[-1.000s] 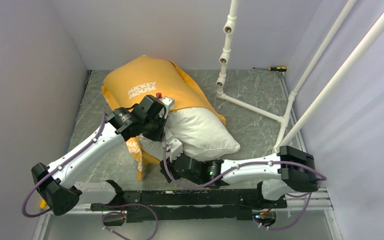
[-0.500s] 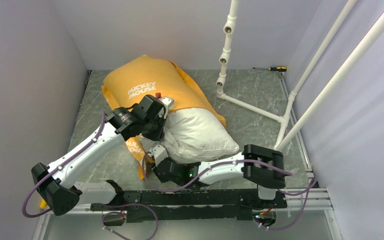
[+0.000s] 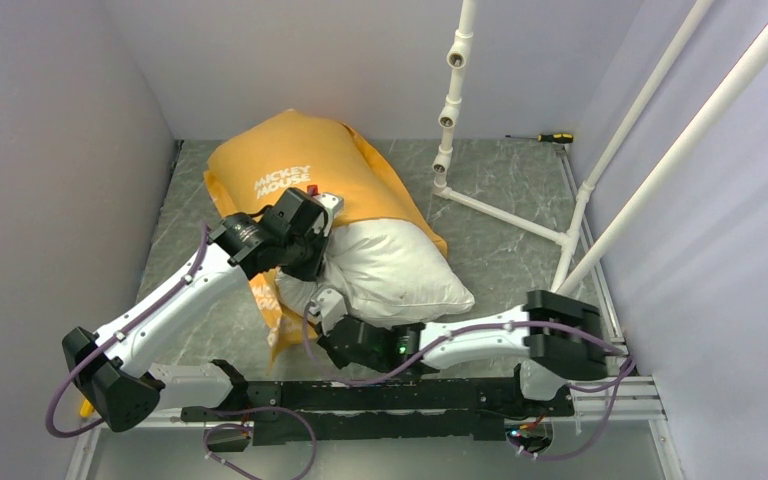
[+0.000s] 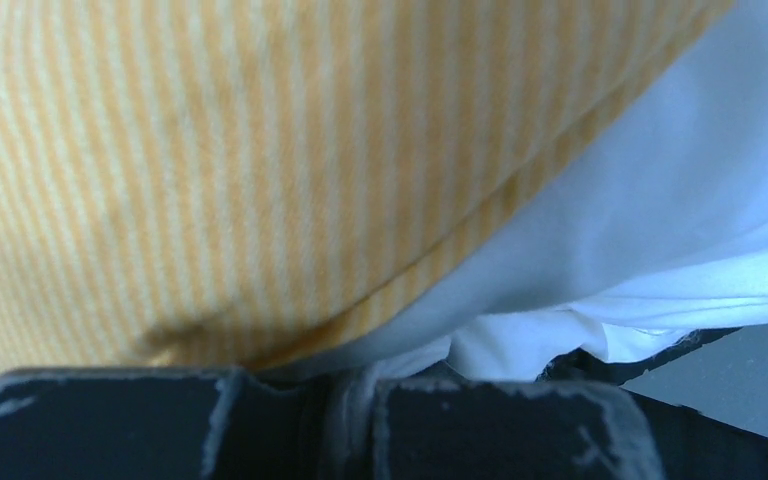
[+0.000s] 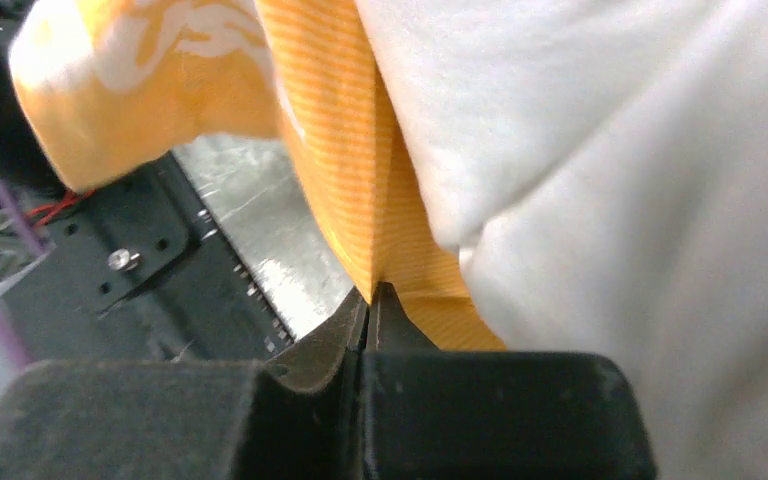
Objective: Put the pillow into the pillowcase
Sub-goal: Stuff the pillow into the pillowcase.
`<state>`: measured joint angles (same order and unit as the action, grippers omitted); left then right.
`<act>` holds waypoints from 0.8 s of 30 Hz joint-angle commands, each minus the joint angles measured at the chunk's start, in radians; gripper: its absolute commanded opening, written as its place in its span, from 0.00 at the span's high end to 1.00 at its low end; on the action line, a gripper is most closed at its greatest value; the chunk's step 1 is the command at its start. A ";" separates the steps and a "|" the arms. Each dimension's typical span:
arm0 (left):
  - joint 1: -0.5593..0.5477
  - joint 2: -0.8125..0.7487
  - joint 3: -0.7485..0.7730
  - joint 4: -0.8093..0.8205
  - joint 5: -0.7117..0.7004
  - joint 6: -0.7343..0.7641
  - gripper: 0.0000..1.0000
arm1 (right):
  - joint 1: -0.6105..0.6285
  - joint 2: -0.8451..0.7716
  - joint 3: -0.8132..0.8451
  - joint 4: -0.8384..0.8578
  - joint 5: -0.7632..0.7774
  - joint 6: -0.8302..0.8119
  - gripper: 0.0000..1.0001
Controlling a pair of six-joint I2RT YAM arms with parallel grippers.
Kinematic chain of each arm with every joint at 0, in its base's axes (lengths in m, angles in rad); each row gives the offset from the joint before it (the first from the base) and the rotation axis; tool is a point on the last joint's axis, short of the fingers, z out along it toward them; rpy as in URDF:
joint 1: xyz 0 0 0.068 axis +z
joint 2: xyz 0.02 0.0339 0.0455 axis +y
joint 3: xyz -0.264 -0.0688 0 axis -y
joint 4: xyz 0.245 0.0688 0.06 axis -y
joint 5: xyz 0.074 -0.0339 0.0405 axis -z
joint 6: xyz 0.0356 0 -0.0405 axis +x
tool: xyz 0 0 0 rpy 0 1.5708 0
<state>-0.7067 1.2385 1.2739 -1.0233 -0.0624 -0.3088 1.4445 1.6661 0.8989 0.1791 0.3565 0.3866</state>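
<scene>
The orange-yellow pillowcase [image 3: 300, 165] lies at the back left of the table, with the white pillow [image 3: 400, 265] sticking out of its open end toward the front. My left gripper [image 3: 322, 222] rests on top at the case's hem. In the left wrist view its jaws [image 4: 350, 395] are shut on a pinch of white pillow cloth [image 4: 660, 180], right under the striped orange hem [image 4: 260, 200]. My right gripper [image 3: 322, 302] is low at the pillow's near left corner. Its jaws [image 5: 372, 300] are shut on the pillowcase's lower orange edge [image 5: 340, 150], beside the pillow [image 5: 610, 200].
A white pipe frame [image 3: 450, 100] stands at the back right, its bars slanting down to the table. A screwdriver [image 3: 555, 137] lies by the back wall. Grey walls close in left and right. The black base rail [image 3: 380, 395] runs along the near edge.
My right arm shifted a little at the pillow's near side, and its jaws closed from open onto the pillowcase's lower edge. The left arm stayed put.
</scene>
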 commanded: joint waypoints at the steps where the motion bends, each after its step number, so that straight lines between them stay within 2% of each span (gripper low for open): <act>1: 0.040 -0.007 0.036 0.082 -0.066 -0.003 1.00 | 0.055 -0.182 -0.039 -0.034 -0.209 0.070 1.00; 7: 0.044 -0.001 0.006 0.068 -0.075 0.009 1.00 | 0.051 -0.374 -0.021 -0.147 -0.222 0.072 1.00; 11: 0.044 -0.020 -0.034 0.073 -0.053 0.012 1.00 | 0.004 -0.463 0.032 -0.206 -0.218 0.068 1.00; 17: 0.044 -0.033 -0.100 0.057 -0.057 0.013 1.00 | -0.086 -0.531 0.097 -0.196 -0.341 0.071 1.00; 24: 0.045 -0.035 -0.021 0.004 -0.167 0.001 1.00 | -0.216 -0.614 0.291 -0.314 -0.453 0.044 1.00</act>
<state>-0.6941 1.1877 1.2270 -0.9092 -0.0334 -0.3103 1.2701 1.2297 0.9695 -0.2527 0.1043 0.4107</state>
